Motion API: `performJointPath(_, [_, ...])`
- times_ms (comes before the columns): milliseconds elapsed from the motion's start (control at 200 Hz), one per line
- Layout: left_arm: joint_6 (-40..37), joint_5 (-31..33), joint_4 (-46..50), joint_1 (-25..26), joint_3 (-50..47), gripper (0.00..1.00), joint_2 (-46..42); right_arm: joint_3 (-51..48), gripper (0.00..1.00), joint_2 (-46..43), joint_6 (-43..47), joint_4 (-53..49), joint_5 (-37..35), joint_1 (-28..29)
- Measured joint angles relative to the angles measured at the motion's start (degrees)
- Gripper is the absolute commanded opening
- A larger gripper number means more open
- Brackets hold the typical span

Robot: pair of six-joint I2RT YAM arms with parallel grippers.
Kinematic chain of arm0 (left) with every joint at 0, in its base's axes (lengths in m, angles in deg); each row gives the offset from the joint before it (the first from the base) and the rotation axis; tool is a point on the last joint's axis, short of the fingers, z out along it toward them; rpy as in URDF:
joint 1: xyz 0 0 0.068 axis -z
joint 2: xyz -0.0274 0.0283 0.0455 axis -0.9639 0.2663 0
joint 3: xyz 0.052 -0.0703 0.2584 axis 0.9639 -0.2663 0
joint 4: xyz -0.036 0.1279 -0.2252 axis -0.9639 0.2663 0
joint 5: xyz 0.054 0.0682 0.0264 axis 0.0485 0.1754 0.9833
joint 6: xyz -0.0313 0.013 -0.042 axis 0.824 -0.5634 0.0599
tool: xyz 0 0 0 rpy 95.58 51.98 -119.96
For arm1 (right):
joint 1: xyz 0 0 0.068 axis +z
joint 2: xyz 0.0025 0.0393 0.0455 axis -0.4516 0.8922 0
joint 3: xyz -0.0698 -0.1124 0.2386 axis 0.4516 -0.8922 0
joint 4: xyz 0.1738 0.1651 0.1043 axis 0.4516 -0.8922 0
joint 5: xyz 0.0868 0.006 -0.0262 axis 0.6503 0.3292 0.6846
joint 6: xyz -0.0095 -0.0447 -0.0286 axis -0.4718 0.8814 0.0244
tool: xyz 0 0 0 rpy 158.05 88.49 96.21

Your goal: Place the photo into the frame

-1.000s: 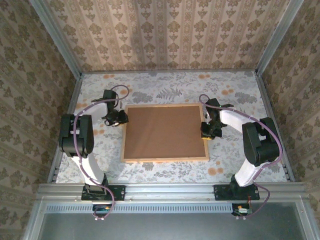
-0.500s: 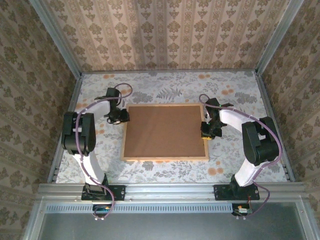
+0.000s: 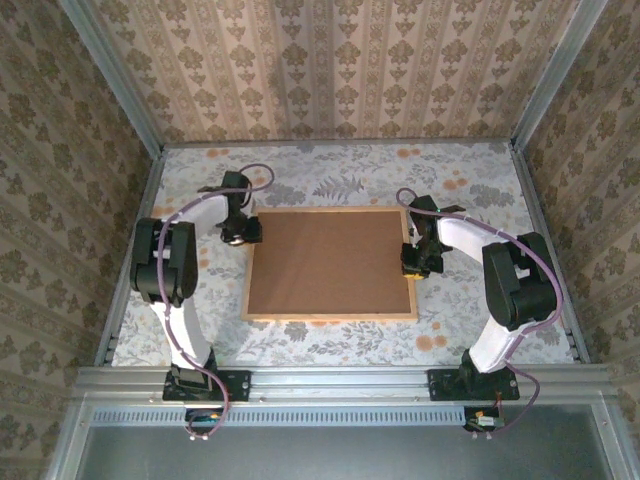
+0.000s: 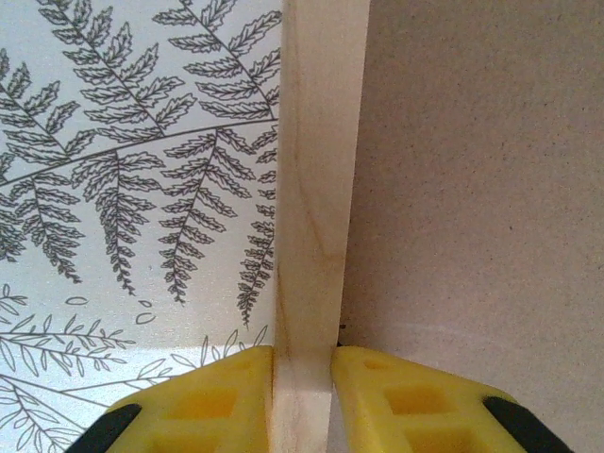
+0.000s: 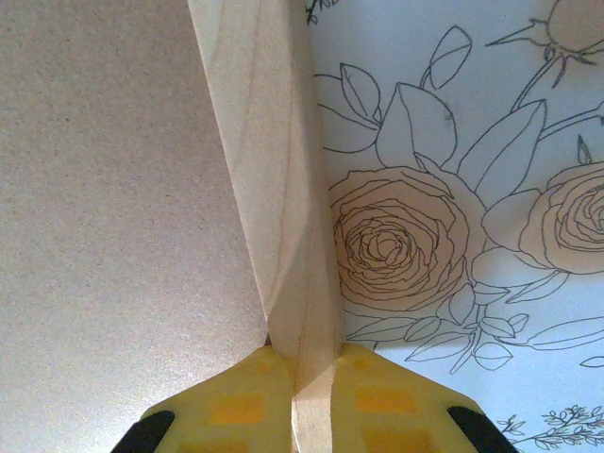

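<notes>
I see the frame (image 3: 330, 317) in the middle of the table (image 3: 300, 175), back side up, its brown board (image 3: 332, 262) facing the top camera inside the thin pale wood moulding. Its long sides run left to right and it sits square to the table's edges. I cannot tell from the top view whether it rests fully flat or is raised a little.

The left gripper (image 3: 243, 232) is at the frame's left rail, close to the far-left corner. In the left wrist view, the left gripper (image 4: 302, 363) has its 2 yellow fingers (image 4: 226, 396) pressed against either side of the wooden rail. One finger is on the outer side over the fern print and the other is on the inner side over the board, so it is gripping the frame.

The right gripper (image 3: 410, 258) is at the right rail, about halfway along it. In the right wrist view, the right gripper (image 5: 307, 363) has its yellow fingers (image 5: 387, 396) clamped on the rail in the same way, with the board on one side and the rose print on the other.
</notes>
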Motion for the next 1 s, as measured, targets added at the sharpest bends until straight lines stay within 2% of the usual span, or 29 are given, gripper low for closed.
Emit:
performJointPath(660, [-3.08, 10.49, 8.46, 5.64, 7.96, 0.35, 5.2, 1.09, 0.11, 0.7, -0.02, -1.2, -1.22, 0.81])
performJointPath(1000, [-3.65, 11.65, 10.23, 6.45, 9.73, 0.41, 6.43, 1.16, 0.1, 0.7, -0.02, -1.27, -1.51, 1.03])
